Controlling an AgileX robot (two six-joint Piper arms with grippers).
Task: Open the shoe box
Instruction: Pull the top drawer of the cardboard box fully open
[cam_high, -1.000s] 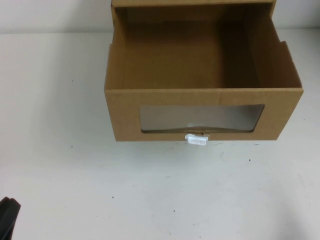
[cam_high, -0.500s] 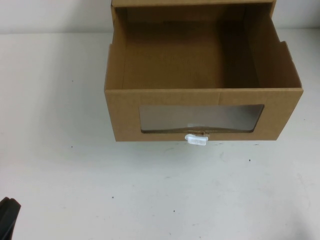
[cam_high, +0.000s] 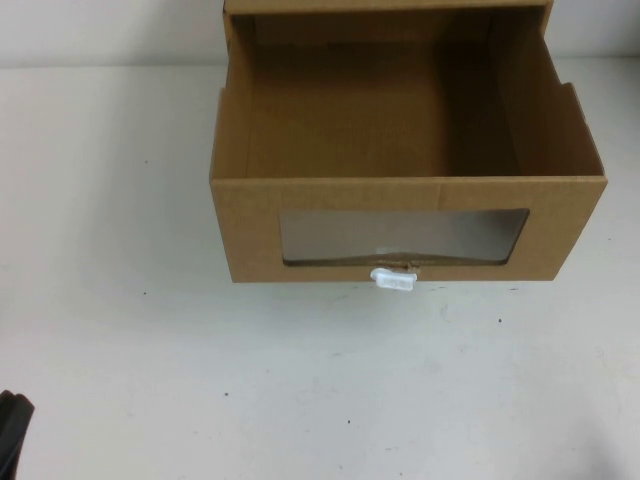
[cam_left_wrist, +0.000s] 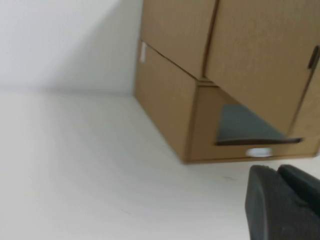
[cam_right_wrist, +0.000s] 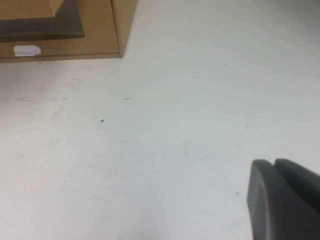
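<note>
- The shoe box (cam_high: 400, 230) is sitting at twelve o'clock on the white table (cam_high: 300, 380), its top standing open, its windowed front facing six o'clock.
- The left gripper (cam_high: 12, 435) is hanging at seven o'clock, clenched on nothing, well apart from the box.
- The right gripper (cam_right_wrist: 274, 162) is hovering over bare table, clenched, empty.

So the shoe box (cam_high: 400, 230) sits on the table (cam_high: 120, 350) toward the far side, about centred, front wall facing the robot. There's a window (cam_high: 400, 236) in that wall, with a little tab (cam_high: 392, 280) just below it at the wall's lower edge. The left gripper (cam_left_wrist: 278, 174) is down at the near left corner, well apart from the box. The right gripper (cam_right_wrist: 274, 165) hangs over the table on the near side, off past the box's right front corner.
</note>
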